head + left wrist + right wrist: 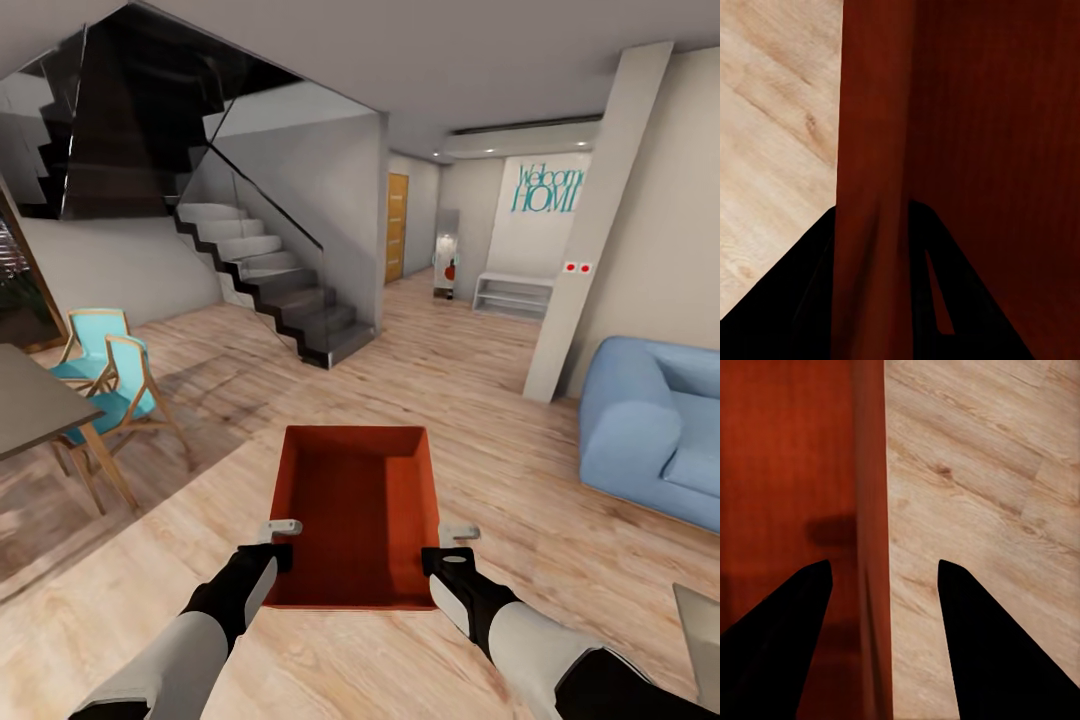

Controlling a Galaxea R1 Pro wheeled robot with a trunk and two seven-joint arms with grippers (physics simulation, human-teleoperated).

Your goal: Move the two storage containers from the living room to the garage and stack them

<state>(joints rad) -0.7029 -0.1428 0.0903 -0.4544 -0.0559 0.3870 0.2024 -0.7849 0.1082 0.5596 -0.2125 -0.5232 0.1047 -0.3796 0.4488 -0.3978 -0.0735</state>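
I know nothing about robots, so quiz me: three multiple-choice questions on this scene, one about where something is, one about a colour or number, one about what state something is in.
1. Where is the storage container?
A. on the grey table
B. between the two grippers, over the wood floor
C. on the staircase

2. What colour is the sofa?
A. blue
B. green
C. black

3. What is inside the container?
A. books
B. a second bin
C. nothing

Answers:
1 B: the left gripper and the right gripper sit at its two side walls.
2 A: it is pale blue, at the right of the head view.
3 C: its bare orange-red bottom shows.
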